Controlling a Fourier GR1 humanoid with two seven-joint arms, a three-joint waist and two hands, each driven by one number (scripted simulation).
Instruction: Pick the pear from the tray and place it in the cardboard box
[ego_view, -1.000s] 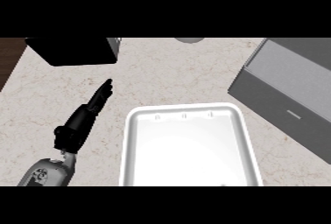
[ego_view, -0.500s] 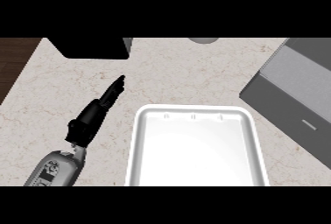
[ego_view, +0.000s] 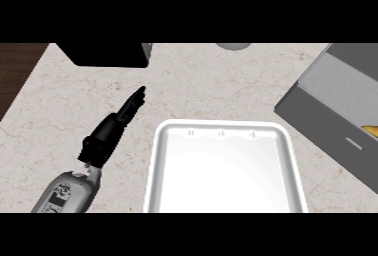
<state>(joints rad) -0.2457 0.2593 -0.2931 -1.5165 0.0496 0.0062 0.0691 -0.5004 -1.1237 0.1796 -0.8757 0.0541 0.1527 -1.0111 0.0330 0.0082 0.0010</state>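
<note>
You see the pale surface (ego_view: 221, 80) with a white tray (ego_view: 221, 124) at its near edge and a grey box (ego_view: 317, 110) at its right edge. Left of the tray, the left robot hand (ego_view: 114, 127) shows straight fingers and holds nothing. A small yellow piece, probably the pear (ego_view: 368, 129), sits inside the box.

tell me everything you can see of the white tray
The tray is white, rectangular with rounded corners and a raised rim, looking like glossy plastic. Three marks sit along its far wall. It lies flat on the speckled counter, its near end at the view's lower edge. Nothing shows inside it. The left hand lies to its left, not touching.
</note>
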